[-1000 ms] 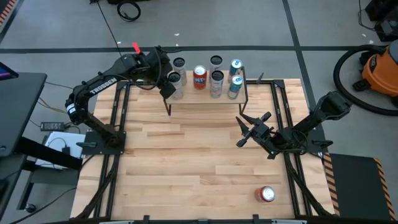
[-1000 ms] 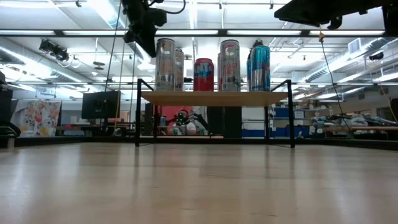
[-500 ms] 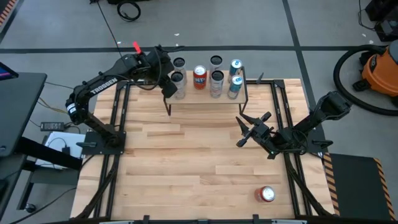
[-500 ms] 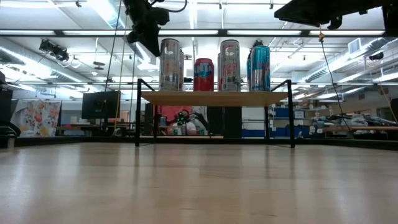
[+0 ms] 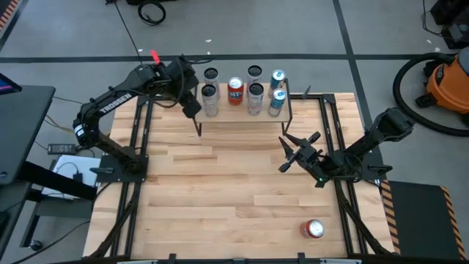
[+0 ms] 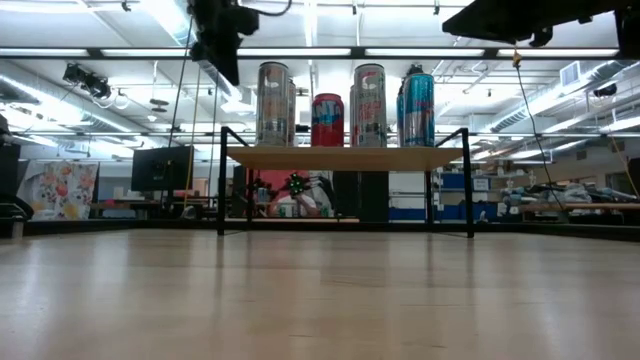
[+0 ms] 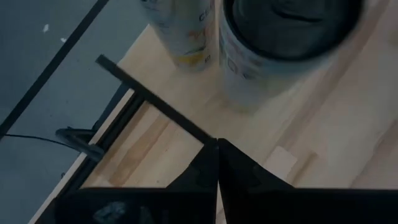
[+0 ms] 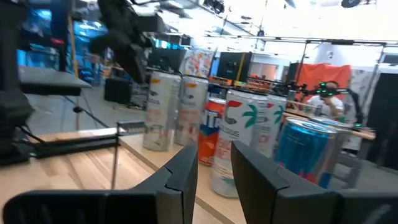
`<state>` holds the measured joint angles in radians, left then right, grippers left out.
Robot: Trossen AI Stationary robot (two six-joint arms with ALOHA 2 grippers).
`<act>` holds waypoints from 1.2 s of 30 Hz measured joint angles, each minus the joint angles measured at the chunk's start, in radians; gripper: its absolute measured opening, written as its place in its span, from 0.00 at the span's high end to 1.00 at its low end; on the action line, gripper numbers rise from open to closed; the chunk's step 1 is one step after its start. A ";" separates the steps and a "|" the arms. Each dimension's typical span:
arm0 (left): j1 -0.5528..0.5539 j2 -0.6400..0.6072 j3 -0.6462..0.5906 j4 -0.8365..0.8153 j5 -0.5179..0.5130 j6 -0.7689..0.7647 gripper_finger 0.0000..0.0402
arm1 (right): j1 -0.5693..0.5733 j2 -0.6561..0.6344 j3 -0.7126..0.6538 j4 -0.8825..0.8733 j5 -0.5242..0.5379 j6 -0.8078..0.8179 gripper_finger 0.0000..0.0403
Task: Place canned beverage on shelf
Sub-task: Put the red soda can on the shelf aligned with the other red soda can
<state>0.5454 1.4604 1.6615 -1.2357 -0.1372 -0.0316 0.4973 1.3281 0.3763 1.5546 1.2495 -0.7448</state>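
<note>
The low shelf (image 6: 345, 157) with a light wooden top and black legs stands at the table's far edge. Several upright cans stand on it: silver ones (image 5: 210, 97) (image 5: 255, 95), a red one (image 5: 235, 89) and blue ones (image 5: 277, 99). My left gripper (image 5: 192, 106) is shut and empty, just off the shelf's left end beside the front silver can (image 7: 267, 50), and apart from it in the low view (image 6: 222, 65). My right gripper (image 5: 293, 154) is open and empty over the table's right half, pointing at the shelf. A red can (image 5: 314, 229) stands upright near the table's near right corner.
The black frame rails (image 5: 139, 147) run along both sides of the table. Bare tabletop (image 5: 227, 191) lies between the shelf and the near edge. An orange vacuum with its hose (image 5: 447, 81) stands on the floor beyond the right edge.
My left gripper nudged toward the right against the front left silver can, which slid a little toward the right along the shelf and stayed upright. The gripper has then drawn back toward the table's left, clear of the can.
</note>
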 joint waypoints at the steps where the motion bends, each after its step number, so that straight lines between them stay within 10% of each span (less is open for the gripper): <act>1: -0.008 -0.014 0.000 -0.006 -0.003 -0.004 0.99 | 0.002 0.000 0.000 0.003 0.013 -0.021 0.74; 11: -0.174 -0.131 0.000 -0.023 -0.001 -0.033 0.99 | 0.121 0.000 0.133 -0.009 0.260 -0.261 0.74; 36: -0.394 -0.160 0.000 -0.006 -0.053 -0.214 0.98 | 0.372 0.000 0.376 -0.424 0.323 -0.154 0.36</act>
<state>0.1513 1.3006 1.6619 -1.2415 -0.1902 -0.2461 0.8691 1.3285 0.7521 1.1306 1.5723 -0.8983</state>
